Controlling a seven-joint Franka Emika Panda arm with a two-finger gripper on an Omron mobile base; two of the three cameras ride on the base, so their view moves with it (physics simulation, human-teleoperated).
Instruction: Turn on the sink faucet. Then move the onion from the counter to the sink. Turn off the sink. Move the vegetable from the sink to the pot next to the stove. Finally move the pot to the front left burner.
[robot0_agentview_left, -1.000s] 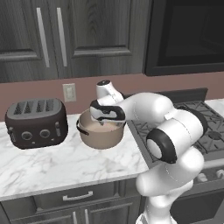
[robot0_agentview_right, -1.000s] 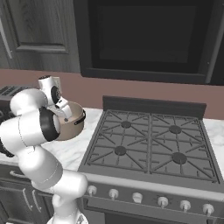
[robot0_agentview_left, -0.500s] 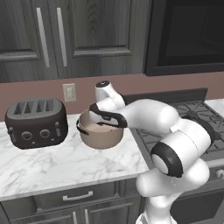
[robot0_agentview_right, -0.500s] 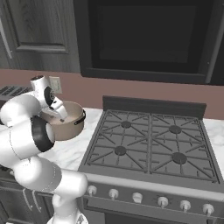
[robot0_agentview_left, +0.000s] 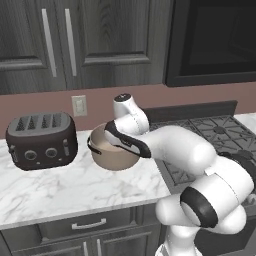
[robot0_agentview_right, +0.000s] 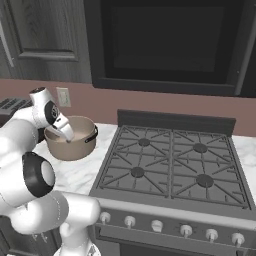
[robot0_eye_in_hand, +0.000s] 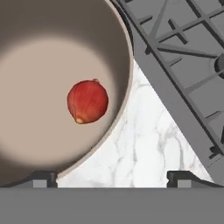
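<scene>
Looking across the scene from its largest part downward, I see the white marble counter (robot0_agentview_left: 55, 185), glossy and grey-veined, running up to the stove (robot0_agentview_right: 172, 165), whose dark cast grates form angular bars over matte black. On the counter stands the toaster (robot0_agentview_left: 42, 140), a rounded dark box with four slots and round knobs, and just beside it the pot (robot0_agentview_left: 112, 155), a smooth beige round vessel with dark side handles, sitting on the marble next to the stove's left edge. Inside the pot lies the onion (robot0_eye_in_hand: 87, 101), reddish and glossy, round with a small pointed tip, resting on the pale bottom a little off centre toward the wall nearest the stove. My gripper (robot0_eye_in_hand: 111, 178) hangs above the pot's rim on the stove side, its two dark fingertips (robot0_eye_in_hand: 41, 178) set wide apart and holding nothing, one over the pot rim and the other over bare marble. Compared with a second ago, my arm has drawn back toward its base and my hand has shifted across the pot. From the base views the onion is hidden by my wrist and the pot wall; my hand view looks straight down on it.
</scene>
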